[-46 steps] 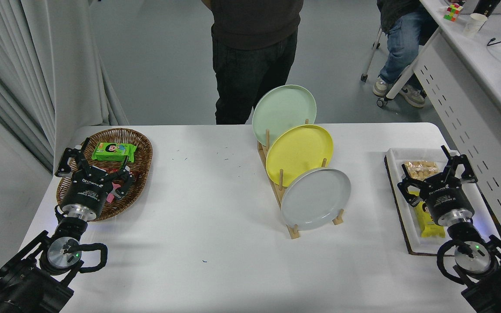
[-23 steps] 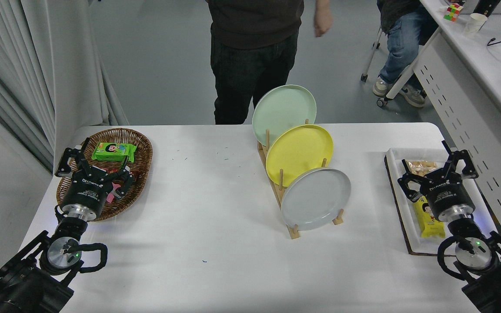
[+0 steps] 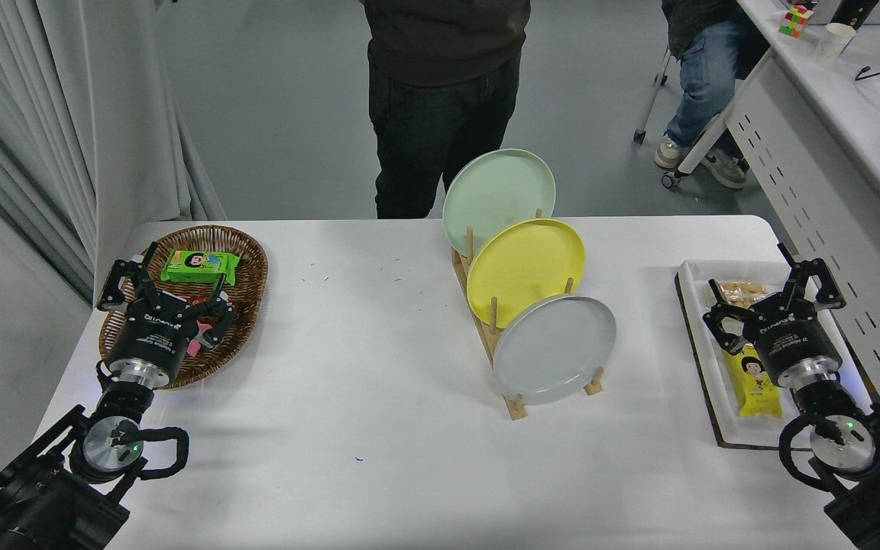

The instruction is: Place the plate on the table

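plates: 3 round, smooth; light grey plate (image 3: pixel 554 350) upright in slatted wooden rack (image 3: pixel 516 405)
table: white, matte (image 3: pixel 379 397)
grippers: right gripper (image 3: pixel 776 286) fingers spread; left gripper (image 3: pixel 161 284) spread

You had a light grey plate (image 3: pixel 554 350) in front of a yellow plate (image 3: pixel 525 267) and a pale green plate (image 3: pixel 498 192), all on a tan wooden rack (image 3: pixel 515 405). The counter (image 3: pixel 379 367) was white. A brown woven basket (image 3: pixel 245 267) held a bright green packet (image 3: pixel 200 266); the white tray (image 3: pixel 696 321) held a yellow packet (image 3: pixel 755 382). Both grippers, left (image 3: pixel 169 286) and right (image 3: pixel 774 286), were black.
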Action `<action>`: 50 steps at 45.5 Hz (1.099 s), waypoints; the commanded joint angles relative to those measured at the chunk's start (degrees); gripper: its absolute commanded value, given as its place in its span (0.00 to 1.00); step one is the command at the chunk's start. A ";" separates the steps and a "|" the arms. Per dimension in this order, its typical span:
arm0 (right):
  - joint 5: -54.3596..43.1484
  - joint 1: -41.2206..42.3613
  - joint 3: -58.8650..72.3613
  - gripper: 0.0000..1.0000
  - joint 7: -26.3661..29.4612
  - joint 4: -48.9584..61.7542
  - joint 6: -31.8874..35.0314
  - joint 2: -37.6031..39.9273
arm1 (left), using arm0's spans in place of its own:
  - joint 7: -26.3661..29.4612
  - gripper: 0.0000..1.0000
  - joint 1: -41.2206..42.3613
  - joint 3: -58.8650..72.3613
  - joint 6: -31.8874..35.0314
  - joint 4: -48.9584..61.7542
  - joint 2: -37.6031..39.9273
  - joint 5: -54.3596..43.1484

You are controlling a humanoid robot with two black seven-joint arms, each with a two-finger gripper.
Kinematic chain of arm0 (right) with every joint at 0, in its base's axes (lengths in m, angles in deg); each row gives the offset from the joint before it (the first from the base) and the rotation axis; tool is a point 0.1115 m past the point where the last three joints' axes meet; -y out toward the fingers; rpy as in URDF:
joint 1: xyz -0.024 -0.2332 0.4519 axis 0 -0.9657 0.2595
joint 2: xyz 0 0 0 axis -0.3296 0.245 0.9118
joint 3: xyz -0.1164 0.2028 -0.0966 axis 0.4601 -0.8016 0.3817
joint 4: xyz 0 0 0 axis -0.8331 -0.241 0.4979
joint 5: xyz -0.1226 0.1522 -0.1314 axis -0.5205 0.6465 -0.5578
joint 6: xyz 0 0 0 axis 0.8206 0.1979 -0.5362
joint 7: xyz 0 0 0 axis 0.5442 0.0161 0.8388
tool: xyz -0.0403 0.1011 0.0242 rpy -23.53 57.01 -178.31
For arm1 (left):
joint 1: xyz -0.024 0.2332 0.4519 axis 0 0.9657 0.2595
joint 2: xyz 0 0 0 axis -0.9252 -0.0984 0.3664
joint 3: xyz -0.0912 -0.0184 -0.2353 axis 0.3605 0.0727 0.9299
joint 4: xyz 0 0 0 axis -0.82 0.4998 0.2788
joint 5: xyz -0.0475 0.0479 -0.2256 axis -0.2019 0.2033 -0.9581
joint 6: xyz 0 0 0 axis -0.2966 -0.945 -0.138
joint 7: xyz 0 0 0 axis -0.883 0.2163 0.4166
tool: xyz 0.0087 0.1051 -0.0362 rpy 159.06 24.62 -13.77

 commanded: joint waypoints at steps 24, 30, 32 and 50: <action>0.08 -1.62 1.62 1.00 0.54 -10.02 -6.45 4.63 | 0.00 0.98 0.00 0.00 0.00 0.00 0.00 -0.01; -0.19 -2.06 1.62 1.00 0.54 -10.81 -6.45 5.68 | 0.00 0.98 0.00 0.00 0.00 0.00 0.00 0.08; -0.19 -2.24 1.80 1.00 0.63 -11.43 -6.54 6.12 | 0.00 0.98 0.00 0.00 0.00 0.00 0.00 -0.01; 2.62 -2.41 8.30 1.00 0.63 -16.00 -7.77 10.69 | 0.00 0.98 0.00 0.00 0.00 0.00 0.00 0.08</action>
